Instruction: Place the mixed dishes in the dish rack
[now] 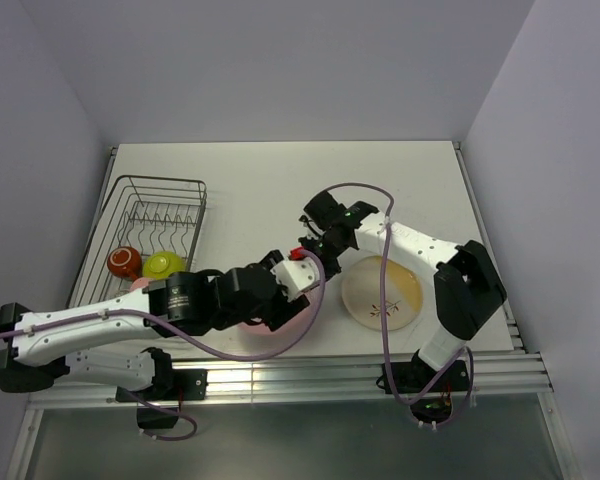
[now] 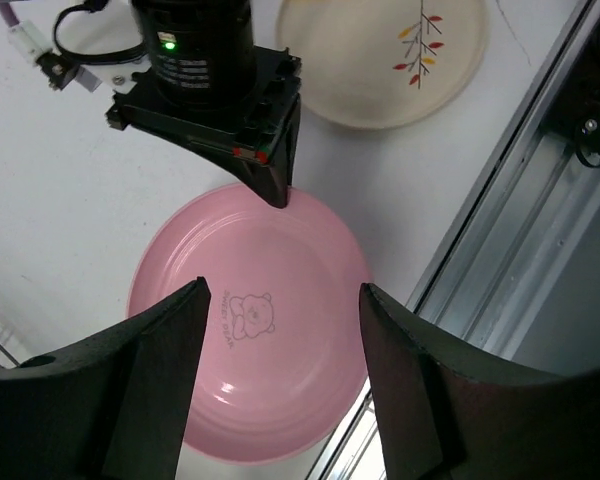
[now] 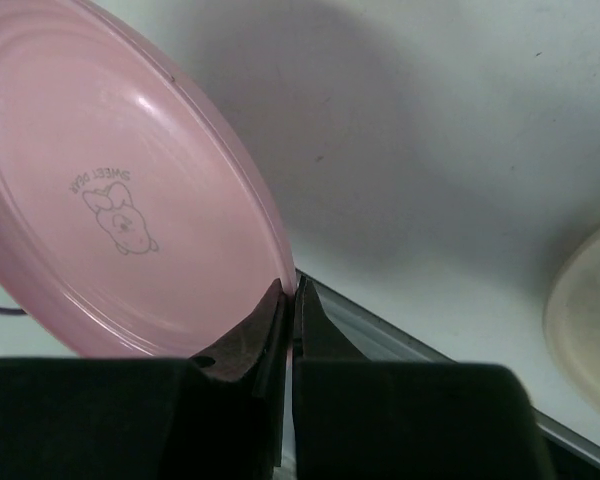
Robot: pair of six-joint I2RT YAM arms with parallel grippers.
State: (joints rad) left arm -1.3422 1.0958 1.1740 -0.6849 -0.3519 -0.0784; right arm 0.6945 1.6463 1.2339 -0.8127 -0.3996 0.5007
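The pink plate (image 2: 280, 370) with a bear print lies near the table's front edge, mostly hidden under my left arm in the top view (image 1: 298, 316). My right gripper (image 3: 293, 290) is shut on its far rim, and the plate looks tilted in the right wrist view (image 3: 110, 190). My left gripper (image 2: 285, 300) is open and empty, hovering above the plate with one finger on each side. The cream-and-orange plate (image 1: 382, 290) lies flat to the right. The dish rack (image 1: 155, 215) stands at the left and holds the red-orange mug (image 1: 123, 262) and the lime-green bowl (image 1: 164, 265). The grey-tan cup is out of view.
A bit of salmon pink (image 1: 140, 284) shows at the rack's near end beside the mug. The metal rail (image 2: 500, 230) of the table's front edge runs close beside the pink plate. The right arm's cable (image 1: 385, 300) hangs across the cream plate.
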